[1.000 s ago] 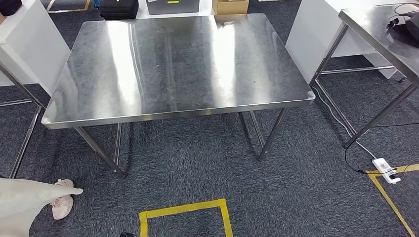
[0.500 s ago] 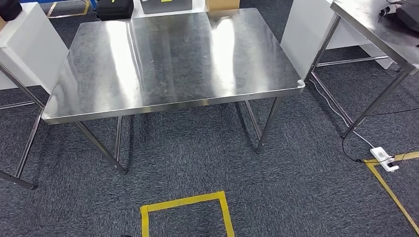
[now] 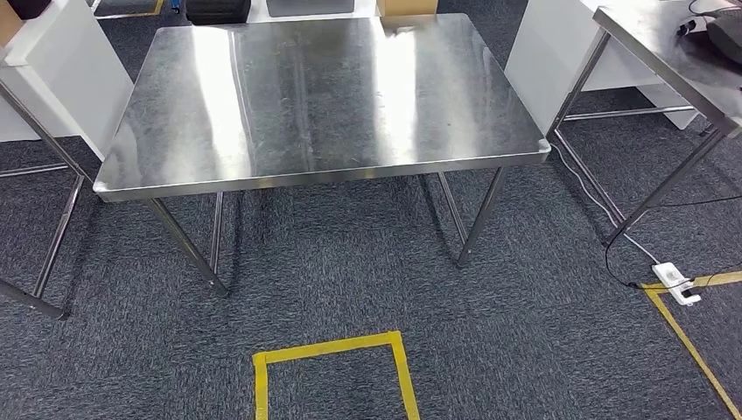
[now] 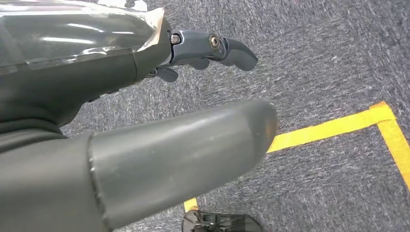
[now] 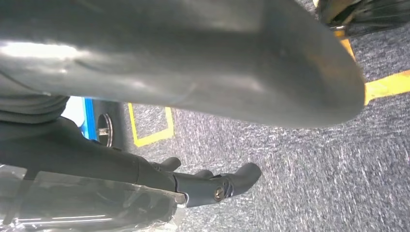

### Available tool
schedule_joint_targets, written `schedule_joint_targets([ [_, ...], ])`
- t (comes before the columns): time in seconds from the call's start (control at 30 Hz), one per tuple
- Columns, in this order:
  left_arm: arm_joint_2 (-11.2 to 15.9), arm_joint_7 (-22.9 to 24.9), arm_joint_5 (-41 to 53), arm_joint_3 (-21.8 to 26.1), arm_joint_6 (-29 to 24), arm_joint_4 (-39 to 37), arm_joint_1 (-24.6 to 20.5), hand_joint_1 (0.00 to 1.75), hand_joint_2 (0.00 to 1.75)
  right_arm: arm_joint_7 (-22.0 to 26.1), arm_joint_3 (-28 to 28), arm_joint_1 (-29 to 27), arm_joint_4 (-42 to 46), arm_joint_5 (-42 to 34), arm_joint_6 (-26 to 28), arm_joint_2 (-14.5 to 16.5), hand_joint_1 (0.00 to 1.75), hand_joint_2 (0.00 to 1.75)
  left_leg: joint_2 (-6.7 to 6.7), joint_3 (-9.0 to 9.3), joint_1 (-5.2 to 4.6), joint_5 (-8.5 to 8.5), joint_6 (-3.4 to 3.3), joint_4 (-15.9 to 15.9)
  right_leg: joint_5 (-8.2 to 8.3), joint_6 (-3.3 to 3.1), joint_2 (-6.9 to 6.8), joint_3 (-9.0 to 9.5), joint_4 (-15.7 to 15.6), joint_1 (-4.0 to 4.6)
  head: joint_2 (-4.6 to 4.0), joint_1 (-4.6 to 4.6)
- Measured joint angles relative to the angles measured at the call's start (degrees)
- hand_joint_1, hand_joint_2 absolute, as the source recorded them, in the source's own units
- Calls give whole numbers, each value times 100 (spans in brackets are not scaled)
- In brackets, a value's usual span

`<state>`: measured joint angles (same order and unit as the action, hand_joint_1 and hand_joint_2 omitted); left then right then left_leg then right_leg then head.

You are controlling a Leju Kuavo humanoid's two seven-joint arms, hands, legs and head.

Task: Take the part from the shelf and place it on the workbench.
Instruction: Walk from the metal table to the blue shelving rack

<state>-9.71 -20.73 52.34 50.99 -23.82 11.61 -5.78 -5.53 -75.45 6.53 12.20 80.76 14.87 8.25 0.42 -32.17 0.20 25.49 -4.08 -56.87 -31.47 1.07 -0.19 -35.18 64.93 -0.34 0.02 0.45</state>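
While the robot faces the workbench (image 3: 324,96), well ahead of both hands, step reads as backing away.

Left wrist view: left hand (image 4: 121,87) over carpet, clear film (image 4: 72,29) against its fingers; grasp is empty.

Right wrist view: right hand (image 5: 121,164) likewise. The hand itself is that film-wrapped thing.

Next: back farther away from the workbench.

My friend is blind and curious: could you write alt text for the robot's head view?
A bare stainless steel workbench stands on dark grey carpet, seen from above. Yellow tape marks a square on the floor before it; a white power strip lies to the right.
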Motion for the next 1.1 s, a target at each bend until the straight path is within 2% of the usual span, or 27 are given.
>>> schedule_joint_targets([
  [0.03,-5,-4,18,0,16,0,2,0,0,0,0,0,0,-15,4,-1,0,0,5,-58,-4,-39,-12,-2,-205,-6,1,-142,396,-12,0,8],
  [0.07,-12,-7,35,0,32,-1,4,0,0,0,0,-4,0,-31,10,-3,0,0,9,-115,-8,-80,-8,-5,-343,13,1,-230,705,-24,0,9],
  [0.1,-19,-9,51,0,45,-1,5,0,0,0,0,-9,0,-43,17,-7,0,0,11,-167,-9,-119,-1,-7,-387,53,1,-214,816,-33,0,9],
  [0.13,-24,-10,63,0,54,-1,5,0,0,0,0,-14,0,-51,26,-14,0,0,11,-214,-9,-157,11,-10,-334,108,1,-68,671,-39,1,11],
  [0.2,-38,-9,73,0,57,-1,1,0,0,0,0,-12,0,-55,46,-33,0,0,9,-288,-7,-231,54,-17,-118,198,-1,508,-180,-58,1,15],
  [0.23,-44,-8,75,0,57,-1,-1,0,0,-2,0,-5,0,-55,54,-43,0,0,8,-314,-10,-268,87,-20,-15,198,8,774,-584,-46,1,12],
  [0.27,-49,-8,77,0,57,-1,-4,0,0,-5,0,-1,0,-55,59,-50,0,0,8,-327,-16,-302,124,-25,53,176,17,923,-862,-32,0,7],
  [0.3,-54,-8,79,0,57,-1,-10,0,0,-14,0,1,0,-55,63,-56,0,0,8,-336,-19,-332,158,-31,82,136,27,972,-983,-11,0,6],
  [0.33,-60,-9,83,0,57,-1,-14,0,0,-29,0,-1,0,-55,66,-63,0,0,8,-342,-20,-361,194,-24,115,91,38,942,-980,15,0,0],
  [0.4,-66,-10,92,0,56,-2,-13,0,0,-64,0,-4,0,-64,71,-75,0,0,-3,-386,3,-334,259,-62,174,-15,31,870,-1003,-36,0,0],
  [0.43,-67,-11,98,0,55,-2,-7,0,0,-80,0,-4,0,-76,73,-80,0,0,-12,-436,18,-196,292,-154,221,-83,22,833,-1011,-62,0,-10],
  [0.47,-67,-11,103,0,54,-2,-2,0,0,-92,-1,-5,0,-94,76,-85,0,0,-21,-521,34,45,323,-369,277,-141,12,784,-1017,-89,0,-17],
  [0.5,-67,-11,110,0,53,-2,-1,0,0,-100,-1,-8,0,-114,80,-87,0,0,-27,-626,43,344,350,-686,324,-176,2,732,-1014,-81,0,-28],
  [0.53,-67,-9,117,0,55,-2,0,0,0,-105,-2,-14,0,-132,85,-90,0,0,-30,-734,49,618,373,-1066,371,-199,-4,684,-1010,-74,0,-35],
  [0.57,-66,-4,127,0,57,-2,-1,0,0,-107,-2,-21,0,-147,89,-90,0,0,-30,-811,53,796,391,-1411,417,-199,-8,636,-1003,-66,0,-39],
  [0.6,-65,2,140,0,61,-2,-2,0,0,-107,-2,-29,0,-157,91,-88,0,0,-30,-816,55,845,401,-1610,457,-190,-9,591,-995,-60,0,-39],
  [0.63,-63,12,153,0,63,-2,-4,0,0,-107,-2,-36,0,-166,93,-86,0,0,-29,-708,57,784,401,-1594,491,-174,-9,547,-981,-57,0,-41],
  [0.67,-62,22,163,0,64,-2,-7,0,0,-107,-2,-41,0,-174,93,-84,0,0,-29,-488,58,653,390,-1353,515,-157,-7,503,-960,-56,0,-44],
  [0.73,-57,38,174,-1,62,-2,-26,0,0,-105,-2,-44,0,-188,93,-78,0,0,-41,101,52,438,336,-537,543,-119,-5,430,-902,-44,0,-47],
  [0.77,-55,42,175,-1,58,-2,-37,0,0,-104,-2,-41,0,-191,93,-74,0,0,-49,295,41,392,302,-233,560,-92,-6,404,-880,-33,0,-46],
  [0.8,-53,44,176,-2,55,-2,-45,0,0,-103,-2,-37,0,-193,93,-72,0,0,-55,391,25,389,270,-58,581,-58,-8,381,-865,-23,0,-48],
  [0.9,-55,49,177,-2,49,-2,-51,0,0,-103,-2,-33,0,-194,93,-74,0,0,-41,344,0,314,164,39,644,70,-9,320,-857,-5,0,-55],
  [0.93,-57,50,177,-2,47,-2,-54,0,0,-103,-2,-36,0,-194,93,-78,0,0,-29,316,7,256,114,81,573,81,-5,264,-773,0,0,-50],
  [0.97,-60,51,177,-2,45,-2,-58,0,0,-104,-2,-39,0,-193,93,-80,0,0,-16,279,18,193,69,122,426,67,-1,170,-581,2,0,-42],
  [1.03,-62,50,179,-2,42,-2,-61,0,0,-105,-2,-40,0,-192,93,-83,0,0,3,169,18,86,27,149,-28,11,5,-108,133,-16,0,-25],
  [1.07,-61,49,182,-2,42,-2,-62,0,0,-105,-2,-39,-1,-193,93,-81,0,0,13,107,12,41,27,145,-206,12,6,-222,506,-26,0,-18],
  [1.1,-60,49,189,-2,42,-2,-61,0,0,-105,-2,-40,-1,-197,93,-82,0,0,22,45,6,-4,31,140,-298,37,6,-263,747,-31,0,-15],
])
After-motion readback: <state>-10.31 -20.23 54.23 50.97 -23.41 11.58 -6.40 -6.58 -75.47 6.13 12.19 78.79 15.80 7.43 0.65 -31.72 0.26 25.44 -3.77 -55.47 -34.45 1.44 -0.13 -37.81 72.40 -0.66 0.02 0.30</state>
